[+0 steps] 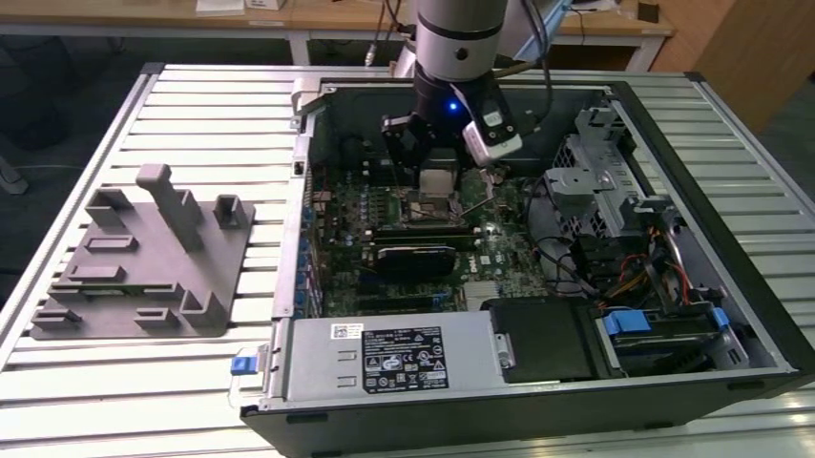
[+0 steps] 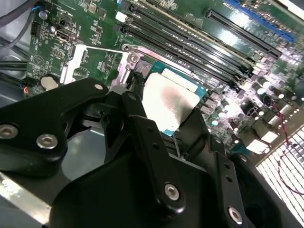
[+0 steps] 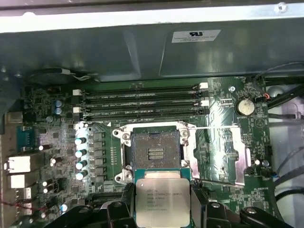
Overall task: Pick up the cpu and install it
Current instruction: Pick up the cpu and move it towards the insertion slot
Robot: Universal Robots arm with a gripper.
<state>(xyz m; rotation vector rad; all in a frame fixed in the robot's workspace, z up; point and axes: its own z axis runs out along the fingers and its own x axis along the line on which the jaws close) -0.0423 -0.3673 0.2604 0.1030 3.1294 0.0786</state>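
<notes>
Open computer case (image 1: pixel 535 415), with a grey fixture tray (image 1: pixel 140 277) at its nine o'clock in the exterior view. Toward the case's twelve o'clock, the black gripper (image 1: pixel 440 172) pinches the silvery cpu (image 3: pixel 162 202) by two edges, near the open, empty socket (image 3: pixel 156 153).

Smooth silvery metal tops the cpu (image 3: pixel 162 202); matt grey plastic, the tray (image 1: pixel 140 277).

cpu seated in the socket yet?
No: in the first wrist view the socket lies open with its contacts bare, while the end effector holds the cpu outside it.
</notes>
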